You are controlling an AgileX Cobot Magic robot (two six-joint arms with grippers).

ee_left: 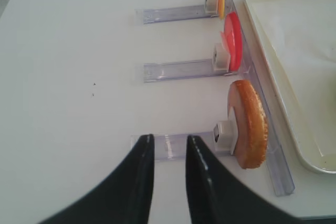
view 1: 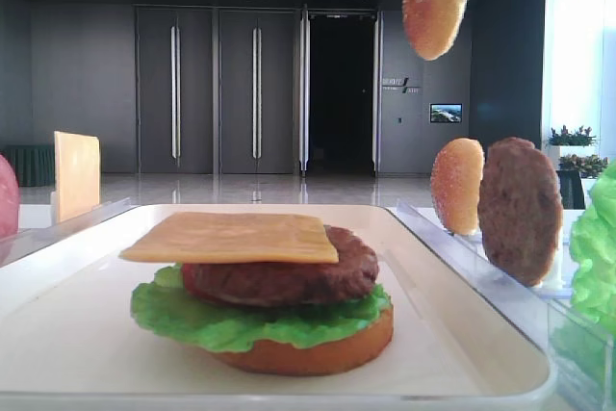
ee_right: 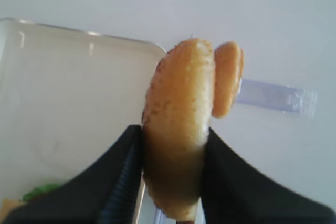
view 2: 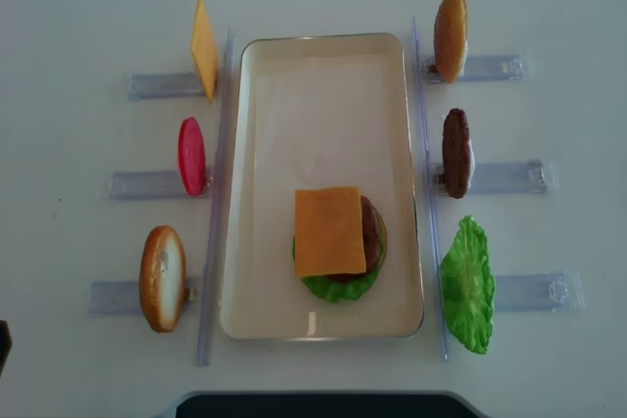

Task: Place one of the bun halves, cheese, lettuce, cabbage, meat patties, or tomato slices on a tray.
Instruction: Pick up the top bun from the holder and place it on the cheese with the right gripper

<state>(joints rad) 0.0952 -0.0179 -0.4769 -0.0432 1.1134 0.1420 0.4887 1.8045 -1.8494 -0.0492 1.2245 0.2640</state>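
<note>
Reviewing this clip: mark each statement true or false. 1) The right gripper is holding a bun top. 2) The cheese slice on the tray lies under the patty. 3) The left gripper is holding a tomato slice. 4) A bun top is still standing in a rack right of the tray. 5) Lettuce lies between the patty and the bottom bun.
1) True: the right gripper is shut on a bun top.
2) False: the cheese lies on top of the patty.
3) False: the left gripper holds nothing; the tomato slice stands in its rack.
4) True: a second bun top stands there.
5) True: lettuce lies above the bottom bun on the tray.
</note>
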